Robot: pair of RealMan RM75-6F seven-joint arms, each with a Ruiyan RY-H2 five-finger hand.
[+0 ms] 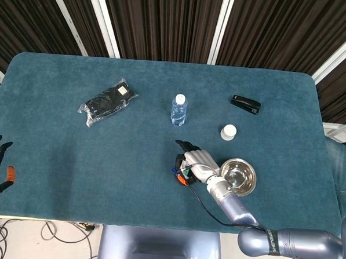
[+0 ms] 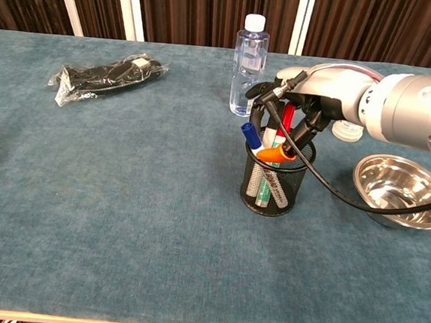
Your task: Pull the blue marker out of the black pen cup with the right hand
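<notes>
Blue marker (image 2: 250, 133) beneath downturned right hand (image 2: 300, 101)

A teal carpeted surface (image 1: 73, 153) carries a black wrapped bundle (image 1: 107, 101) at upper left, a water bottle (image 1: 178, 109) near the middle, a black stapler (image 1: 246, 104) and white jar (image 1: 228, 132) to the right, a steel bowl (image 1: 237, 176), and the black pen cup (image 2: 276, 177).

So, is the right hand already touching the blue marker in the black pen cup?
Cannot tell. In the chest view the right hand hangs over the black pen cup, its fingers just above the blue marker, but neither contact nor gap shows plainly.
</notes>
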